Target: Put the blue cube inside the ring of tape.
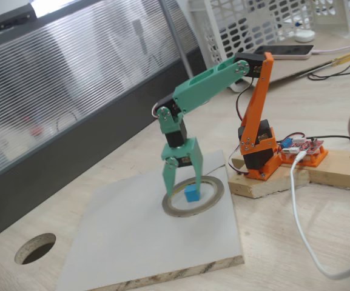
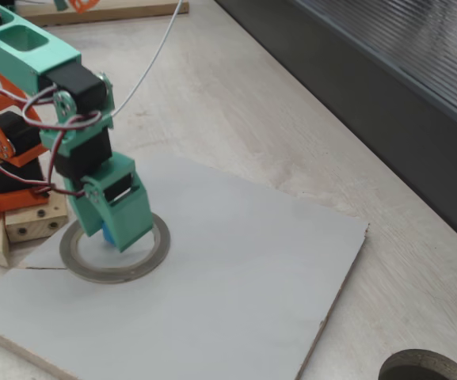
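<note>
The blue cube (image 1: 191,193) sits inside the ring of tape (image 1: 214,200), apparently untouched between the spread fingers (image 1: 169,179), near the ring's centre.

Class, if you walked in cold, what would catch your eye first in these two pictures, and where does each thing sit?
First, the green hand pointing straight down over the ring of tape, on the pale board in both fixed views. Next, the blue cube, bright inside the ring between the open fingers; whether they touch it is unclear. Then the round dark hole in the wooden tabletop, beside the board.
</note>
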{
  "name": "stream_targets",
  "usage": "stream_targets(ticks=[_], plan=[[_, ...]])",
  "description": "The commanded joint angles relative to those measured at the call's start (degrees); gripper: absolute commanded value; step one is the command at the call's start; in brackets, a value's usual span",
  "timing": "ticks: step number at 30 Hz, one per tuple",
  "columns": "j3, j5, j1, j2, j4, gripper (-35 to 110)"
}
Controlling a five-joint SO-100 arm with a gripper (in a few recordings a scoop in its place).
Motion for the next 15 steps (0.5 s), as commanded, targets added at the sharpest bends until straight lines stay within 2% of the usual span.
stream_targets(ticks=[1,4,11,15], plan=[[-7.0,0.6,0.4,5.3,0.9,46],[-10.5,0.7,0.4,6.9,3.5,46],[-11.0,0.8,1.0,7.0,29.2,46],[-10.8,0.8,1.0,7.1,35.2,46]])
